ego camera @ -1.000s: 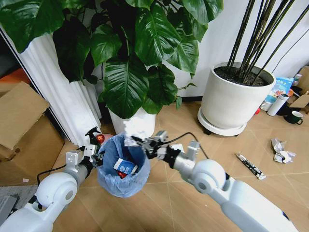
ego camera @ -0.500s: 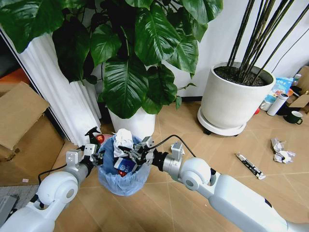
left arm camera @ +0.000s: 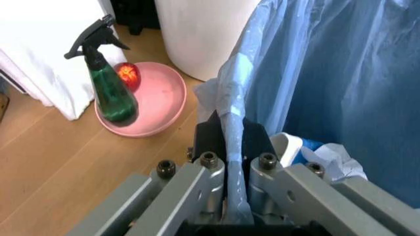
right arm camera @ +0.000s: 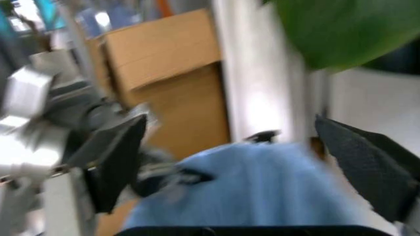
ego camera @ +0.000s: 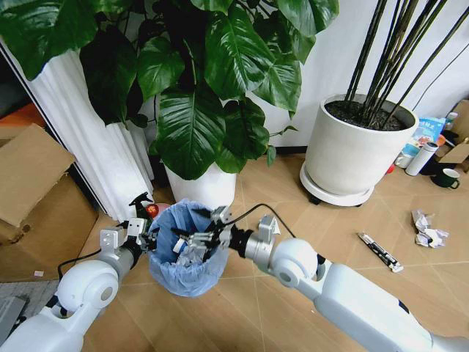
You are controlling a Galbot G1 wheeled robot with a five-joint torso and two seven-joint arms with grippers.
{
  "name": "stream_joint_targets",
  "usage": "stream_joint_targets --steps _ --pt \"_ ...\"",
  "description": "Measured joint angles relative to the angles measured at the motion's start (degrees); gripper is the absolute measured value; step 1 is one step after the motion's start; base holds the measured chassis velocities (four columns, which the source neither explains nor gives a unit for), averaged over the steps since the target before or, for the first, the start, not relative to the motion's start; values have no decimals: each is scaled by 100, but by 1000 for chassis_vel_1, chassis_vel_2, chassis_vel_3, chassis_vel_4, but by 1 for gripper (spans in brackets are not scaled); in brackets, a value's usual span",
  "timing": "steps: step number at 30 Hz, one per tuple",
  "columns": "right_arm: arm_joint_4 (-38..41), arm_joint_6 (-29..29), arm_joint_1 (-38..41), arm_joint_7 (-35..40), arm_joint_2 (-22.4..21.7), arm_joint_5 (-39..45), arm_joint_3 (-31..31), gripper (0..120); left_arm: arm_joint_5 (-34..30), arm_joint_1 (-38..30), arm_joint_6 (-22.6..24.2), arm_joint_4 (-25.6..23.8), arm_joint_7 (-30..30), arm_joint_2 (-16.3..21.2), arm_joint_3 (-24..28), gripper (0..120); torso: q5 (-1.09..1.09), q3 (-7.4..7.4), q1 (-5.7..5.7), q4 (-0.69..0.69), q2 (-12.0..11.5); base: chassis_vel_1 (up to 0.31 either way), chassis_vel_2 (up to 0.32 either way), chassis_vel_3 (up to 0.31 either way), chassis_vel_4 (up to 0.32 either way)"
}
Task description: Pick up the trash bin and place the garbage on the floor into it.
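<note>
My right gripper [ego camera: 192,243] spreads wide over the small round trash bin lined with crinkly light-blue plastic [ego camera: 187,253], lower left of centre in the head view.

My left gripper [left arm camera: 227,162] pinches the bin's rim. My right arm reaches in from lower right, forearm stretched leftward. Crumpled white paper wads [ego camera: 428,228] lie at the far right.

Left gripper [ego camera: 149,238] clamped; right gripper [ego camera: 192,242] apparently spread.

A tan tiled floor [ego camera: 337,227] carried two white plant pots [ego camera: 355,154], a cardboard box [ego camera: 33,194], a pink dish [left arm camera: 157,101] holding a green spray bottle [left arm camera: 108,91], crumpled paper [ego camera: 427,229], a black-white stick wrapper [ego camera: 379,251], a dark mug [ego camera: 446,177] and a white bottle [ego camera: 421,158].
</note>
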Motion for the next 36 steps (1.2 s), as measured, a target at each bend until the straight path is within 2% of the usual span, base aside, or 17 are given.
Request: stream_joint_targets --steps 2,7,11,12,14,16,19,21,23,24,28,32,36 --pt "-27 -50 -125 137 -105 2 372 100 6 4 0 1 3 -5 -15 0 0 0 0 0 0 0 0 0 0" --pt "-285 -89 -364 282 -246 17 950 100 13 -6 -2 3 15 -27 -17 0 1 0 0 -2 0 0 0 0 0" --pt "-988 -120 -543 312 -291 35 1454 100 17 -10 -5 -2 23 -49 -16 0 1 0 0 -2 0 0 0 0 0" --pt "-988 -120 -543 312 -291 35 1454 100 17 -10 -5 -2 23 -49 -16 0 1 0 0 -2 0 0 0 0 0" --pt "-1682 -130 -574 316 -247 40 1534 100 23 7 -8 -23 27 -53 -16 0 2 0 0 -2 0 0 0 0 0" --pt "-1925 -125 -575 299 -216 -2 1540 100 24 17 -9 -35 27 -53 -19 0 1 0 0 -1 0 0 0 0 0" --pt "-2896 -4 -487 166 11 -329 1522 100 24 62 -12 -94 28 -31 -45 0 2 0 0 -2 0 0 0 0 0" --pt "-3133 38 -437 110 84 -435 1517 100 22 70 -13 -108 28 -20 -52 0 0 0 0 -2 0 0 0 0 0" --pt "-3843 190 -270 -46 339 -725 1493 100 20 87 -15 -130 29 0 -69 0 0 0 0 -2 0 0 0 0 0" --pt "-3843 190 -270 -46 339 -725 1493 100 20 87 -15 -130 29 0 -69 0 0 0 0 -2 0 0 0 0 0" --pt "-4839 366 -9 -218 875 -1057 1476 100 21 123 -17 -163 40 14 -73 0 -1 0 0 -1 0 0 0 0 0" --pt "-5230 421 126 -257 1154 -1207 1480 100 25 124 -18 -164 43 14 -69 0 0 0 0 0 0 0 0 0 0" --pt "-6029 607 447 -283 1561 -1497 1543 100 37 123 -24 -172 96 33 -71 0 -1 0 0 0 0 0 0 0 0"
